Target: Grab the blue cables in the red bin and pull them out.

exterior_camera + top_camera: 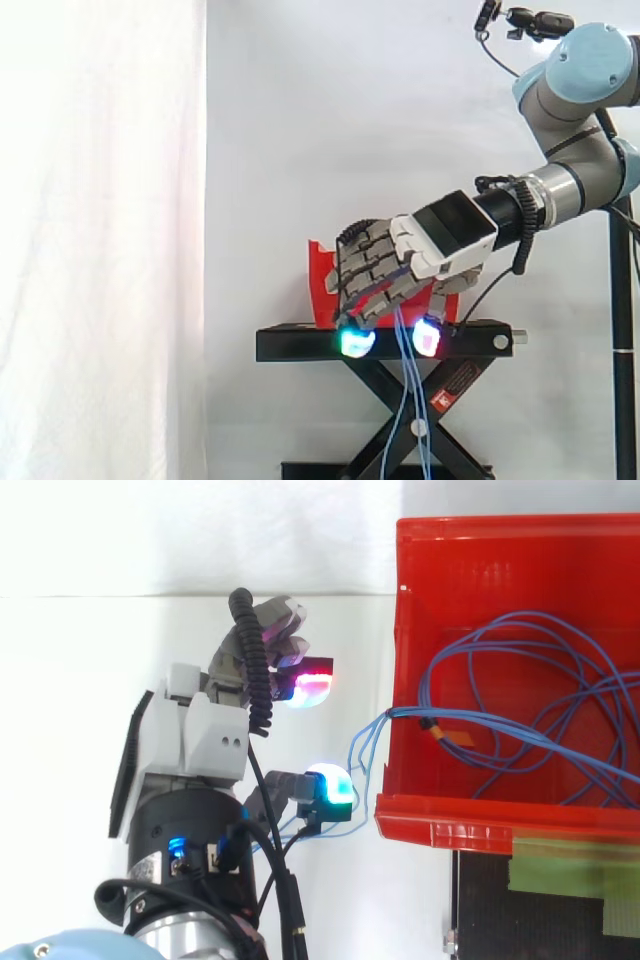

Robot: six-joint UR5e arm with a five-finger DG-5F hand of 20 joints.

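**Gripping the Blue Cables Outside the Red Bin**

The hand (430,250) sits in front of the red bin (322,275), at the level of the bin's lower part. The bin rests on the black stand (300,343), before the white curtain (100,240). The arm enters from the right of the side view and slopes down toward the bin.

Fingers (365,265): curled downward and closed toward the thumb. The blue cables (402,345) are caught between them. One pad glows cyan and the other magenta, and both sit level with the top of the stand.

Cable position, side view: the strands leave the underside of the hand between the two glowing pads. They hang down across the front of the stand and spread apart lower down.

Cable position, top view: most of the blue cables (408,715) lie in loose loops inside the red bin (440,825). A few strands cross the bin wall nearest the hand (210,730). They run over the open gap and pass under the cyan pad.
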